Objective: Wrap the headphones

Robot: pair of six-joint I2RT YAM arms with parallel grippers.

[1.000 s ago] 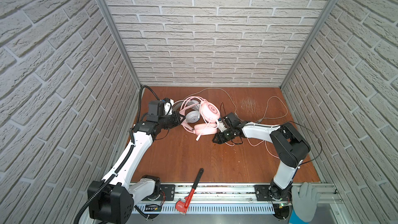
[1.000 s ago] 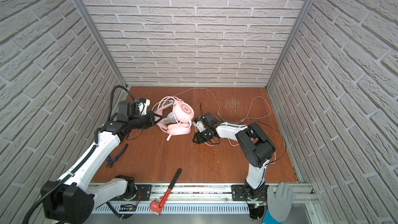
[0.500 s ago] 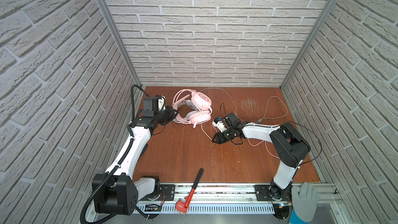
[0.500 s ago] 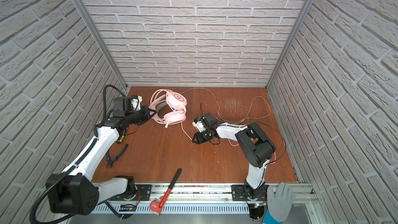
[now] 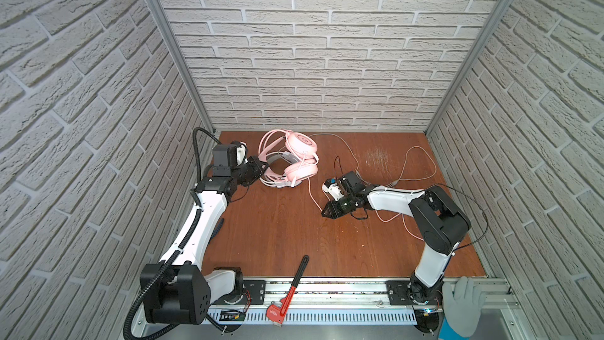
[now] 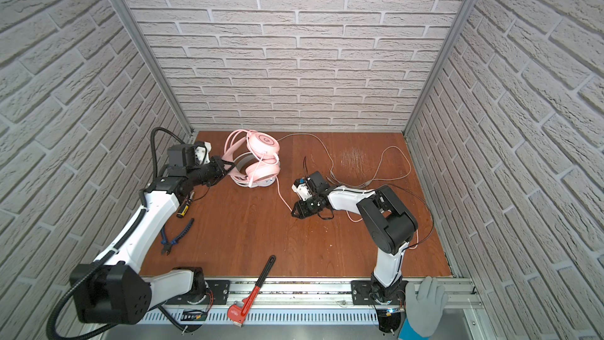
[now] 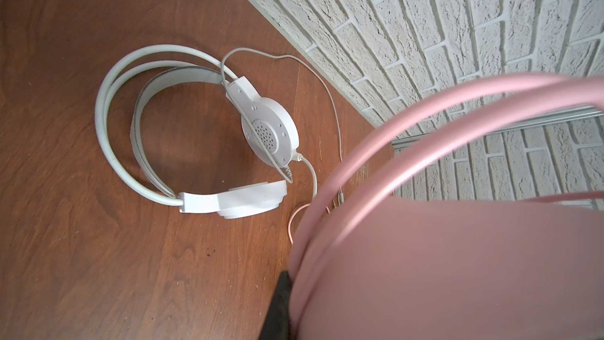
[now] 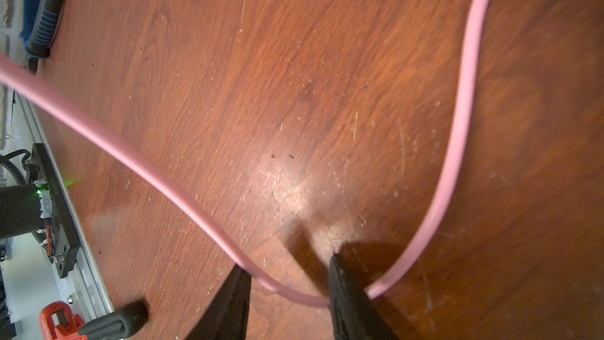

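Top view, read from left to right. Left hand [image 5: 257,171]: shut on the band of the pink headset [image 5: 302,145], holding it tilted near the back wall, over the white headset [image 7: 261,129]. The left wrist view shows the white one lying flat on the tabletop [image 5: 277,233], its grey cable [image 7: 337,119] trailing off beside the wall. Pink cable [image 5: 310,191]: drops from the lower earcup and runs across the wood to the right hand [image 5: 327,213]. Right hand: low on the tabletop, fingers [image 8: 346,289] partly apart. The right wrist view shows the cable lying across the gap between them, not pinched.

Likely faults:
- The cable may slide out of the open fingers if the headset is drawn away, since nothing clamps it.
- If the fingers close first, pulling the two hands apart would strain the cable where it joins the earcup.
- The pink and grey cables cross near the right arm, so a wrap could drag the white headset along.
- With only the thin band gripped, the pink headset may swing.
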